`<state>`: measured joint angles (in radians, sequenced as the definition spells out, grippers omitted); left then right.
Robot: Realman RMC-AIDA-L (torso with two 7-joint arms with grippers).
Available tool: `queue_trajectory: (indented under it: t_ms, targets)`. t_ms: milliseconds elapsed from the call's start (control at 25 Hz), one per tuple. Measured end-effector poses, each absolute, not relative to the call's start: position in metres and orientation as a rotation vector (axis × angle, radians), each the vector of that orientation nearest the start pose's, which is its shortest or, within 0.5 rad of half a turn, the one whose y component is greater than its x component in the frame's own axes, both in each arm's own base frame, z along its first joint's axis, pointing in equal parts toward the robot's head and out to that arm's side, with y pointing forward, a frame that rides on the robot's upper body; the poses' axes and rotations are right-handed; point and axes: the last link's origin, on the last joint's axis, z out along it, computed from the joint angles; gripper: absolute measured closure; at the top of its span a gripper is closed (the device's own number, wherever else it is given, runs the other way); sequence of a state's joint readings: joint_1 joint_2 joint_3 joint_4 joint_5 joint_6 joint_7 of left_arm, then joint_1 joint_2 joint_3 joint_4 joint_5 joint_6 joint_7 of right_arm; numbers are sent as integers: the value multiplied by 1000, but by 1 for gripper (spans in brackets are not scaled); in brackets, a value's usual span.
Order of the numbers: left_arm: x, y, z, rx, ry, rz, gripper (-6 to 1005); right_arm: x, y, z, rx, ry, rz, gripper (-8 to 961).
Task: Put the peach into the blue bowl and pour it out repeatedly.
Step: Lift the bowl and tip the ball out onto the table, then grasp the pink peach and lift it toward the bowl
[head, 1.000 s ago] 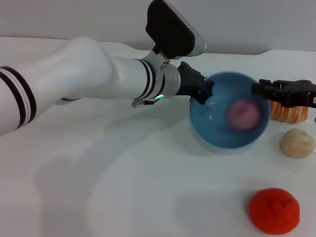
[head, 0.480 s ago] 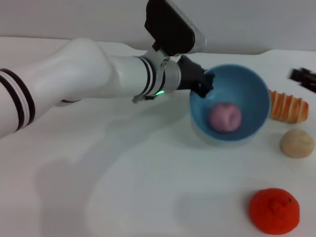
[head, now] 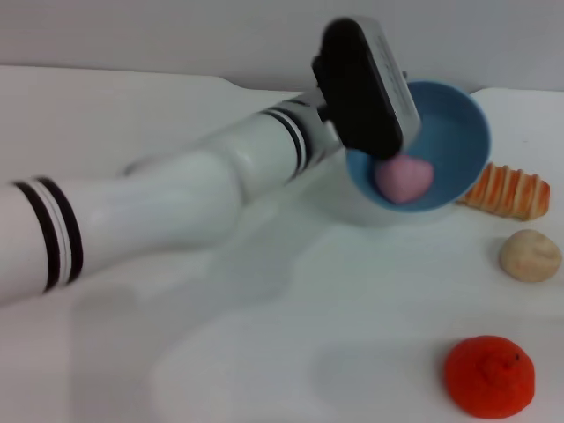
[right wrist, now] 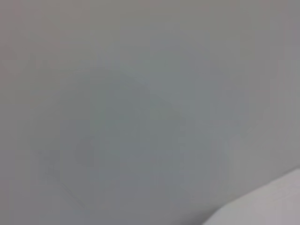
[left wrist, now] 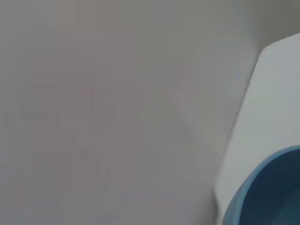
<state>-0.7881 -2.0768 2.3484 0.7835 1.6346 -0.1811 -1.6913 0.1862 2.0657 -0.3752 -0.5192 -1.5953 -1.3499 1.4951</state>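
Head camera looks forward and down over the bench (head: 291, 352). The left wrist camera, close in, shares the blue bowl (head: 458, 145) rim at its five o'clock; the right wrist camera faces blank wall.

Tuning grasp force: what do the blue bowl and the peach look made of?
Blue bowl: likely hard plastic, with a smooth, slightly glossy inside and even light-blue colour. Peach, lying inside the tilted bowl: looks like a moulded toy, foam or soft plastic, with a matte pink-mauve skin and no shine; which one can't be told.
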Motion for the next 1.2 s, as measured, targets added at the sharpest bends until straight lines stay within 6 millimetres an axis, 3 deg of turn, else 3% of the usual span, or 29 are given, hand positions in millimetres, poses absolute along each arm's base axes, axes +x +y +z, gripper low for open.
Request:
queue_trajectory:
  t_ms: [40, 240, 280, 440, 800, 1000, 1040, 1080, 1200]
  targets:
    - [-111, 387, -141, -2180, 414, -79, 1001, 403, 247, 68, -1622, 1241, 1020, 559]
    - [-105, 364, -142, -2053, 645, -92, 1000, 400, 251, 63, -1623, 1244, 1037, 559]
    - [-105, 364, -142, -2053, 645, -92, 1000, 400, 251, 63, -1623, 1244, 1037, 559]
    - [-113, 337, -149, -1954, 913, -57, 1000, 394, 259, 61, -1650, 1231, 1044, 559]
    - [-122, 324, -149, -1857, 1036, 5, 1001, 390, 267, 58, -1667, 1222, 1050, 560]
    - [-122, 332, -144, -1907, 893, -26, 1001, 389, 266, 57, -1677, 1223, 1049, 560]
    - [-121, 342, -139, -1947, 736, -63, 1001, 388, 266, 54, -1708, 1243, 1038, 560]
    - [-121, 342, -139, -1947, 736, -63, 1001, 388, 266, 54, -1708, 1243, 1038, 560]
    - [-124, 367, -129, -2064, 404, -113, 1001, 383, 268, 43, -1861, 1360, 966, 559]
